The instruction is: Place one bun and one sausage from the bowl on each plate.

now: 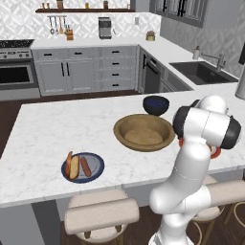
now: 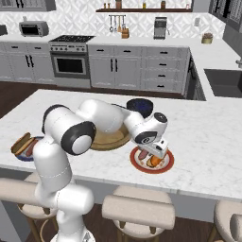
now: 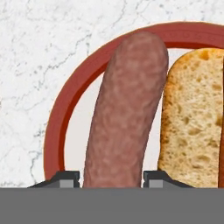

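- Left base view: the wide, shallow tan-brown wooden bowl [image 1: 144,132] sits mid-way along the white marble island counter [image 1: 43,139], and its inside looks bare.
- Just behind the wooden bowl, nearly touching its far rim, stands a smaller, deeper dark blue bowl [image 1: 156,105].
- Nearer the front edge, well apart to the left, lies the round dark blue-grey plate [image 1: 96,166] with a split tan bun [image 1: 72,166] and a reddish-brown sausage [image 1: 85,166] side by side on it.
- The robot's white arm stands in the way of the counter to the right of the wooden bowl; a sliver of red rim shows past it.
- Padded beige bar stools [image 1: 101,213] line the front of the island.
- Right base view: the two-finger gripper [image 2: 154,156] is low over the round white plate with a red rim [image 2: 166,166], which lies near the front edge, just right of the wooden bowl [image 2: 115,138].
- The hand covers much of that plate; something orange-brown shows beneath it.
- The arm's forearm crosses over the wooden bowl and hides most of it.
- Hand view: the dark fingertips [image 3: 65,179] stand at either side of a long reddish-brown sausage [image 3: 127,109], with a small gap to it, so the fingers look open around its near end.
- That sausage lies on the red-rimmed plate [image 3: 59,118], with a tan bread bun [image 3: 192,113] just beside it on the same plate.
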You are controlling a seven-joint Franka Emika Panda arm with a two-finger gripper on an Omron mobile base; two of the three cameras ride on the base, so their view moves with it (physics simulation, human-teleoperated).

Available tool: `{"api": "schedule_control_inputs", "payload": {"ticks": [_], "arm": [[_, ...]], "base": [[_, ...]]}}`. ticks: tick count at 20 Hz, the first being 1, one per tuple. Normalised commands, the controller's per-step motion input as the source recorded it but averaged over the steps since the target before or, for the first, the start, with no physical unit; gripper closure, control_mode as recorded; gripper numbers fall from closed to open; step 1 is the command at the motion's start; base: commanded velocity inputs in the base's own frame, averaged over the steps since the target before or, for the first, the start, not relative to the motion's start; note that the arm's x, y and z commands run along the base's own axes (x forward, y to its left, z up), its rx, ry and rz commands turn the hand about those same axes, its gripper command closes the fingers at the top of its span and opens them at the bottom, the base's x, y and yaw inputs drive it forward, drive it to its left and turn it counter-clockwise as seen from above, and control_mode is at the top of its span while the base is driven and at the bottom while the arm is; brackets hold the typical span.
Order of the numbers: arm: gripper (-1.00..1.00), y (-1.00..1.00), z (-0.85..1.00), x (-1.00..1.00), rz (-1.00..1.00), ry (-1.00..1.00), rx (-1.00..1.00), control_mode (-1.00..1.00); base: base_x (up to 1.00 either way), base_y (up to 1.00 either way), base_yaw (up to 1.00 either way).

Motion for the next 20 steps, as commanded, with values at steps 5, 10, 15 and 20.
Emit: {"api": "schedule_control_inputs", "payload": {"ticks": [5,10,15,20], "arm": [[-1.0,0.0,-0.02,0.0,0.0,0.0,0.0,-1.0],[-1.0,0.0,0.01,0.0,0.0,0.0,0.0,-1.0],[-1.0,0.0,0.24,-0.08,0.0,0.0,0.0,-1.0],[-1.0,0.0,0.69,-0.21,0.0,0.0,0.0,-1.0]], "base": [[0.0,0.0,0.0],[0.0,0.0,0.0],[0.0,0.0,0.0],[0.0,0.0,0.0]]}}
